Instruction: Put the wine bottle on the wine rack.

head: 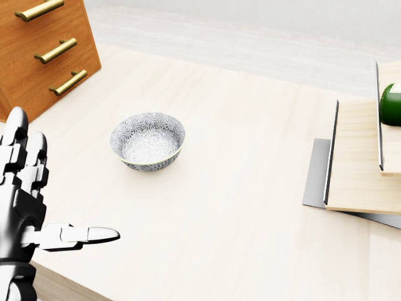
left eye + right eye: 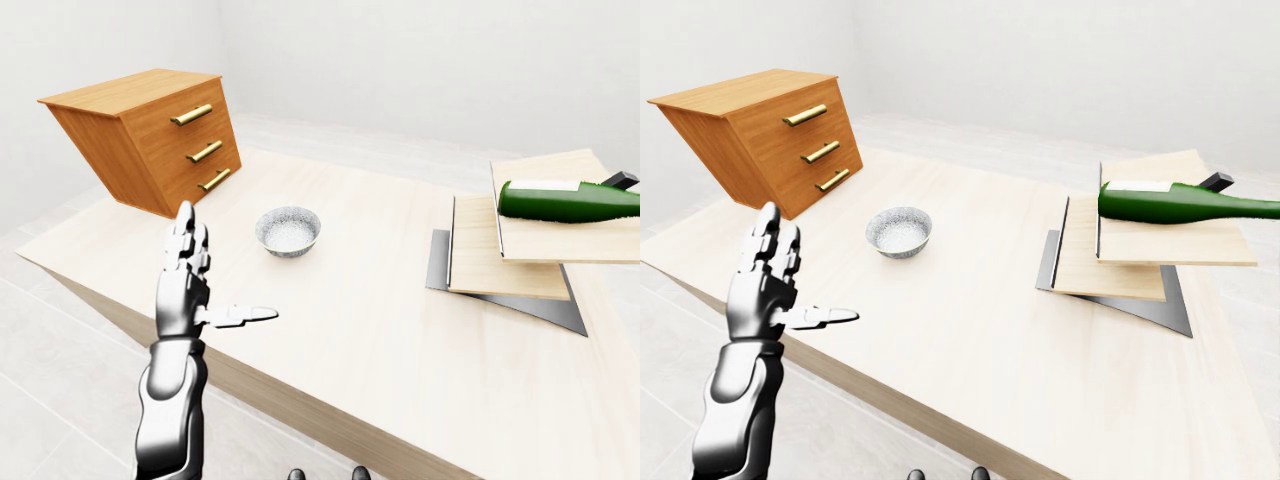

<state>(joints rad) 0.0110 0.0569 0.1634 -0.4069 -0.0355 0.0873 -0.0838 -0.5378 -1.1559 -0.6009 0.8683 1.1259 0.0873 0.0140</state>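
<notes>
1. left-eye view: left robot hand [image 2: 187, 288] raised over the worktop [image 2: 340, 300] near its lower-left edge, fingers straight up, thumb out sideways, released, grasping nothing. patterned bowl [image 2: 288, 231] sits right of the wooden drawer chest [image 2: 150, 135].
2. head view: bowl mid-left; brass drawer handles top left; only the green bottle end shows at the right edge.
3. right-eye view: wine bottle [image 2: 1185, 203] lies on its side on the wine rack [image 2: 1135, 250], neck pointing right. right robot hand not visible.
</notes>
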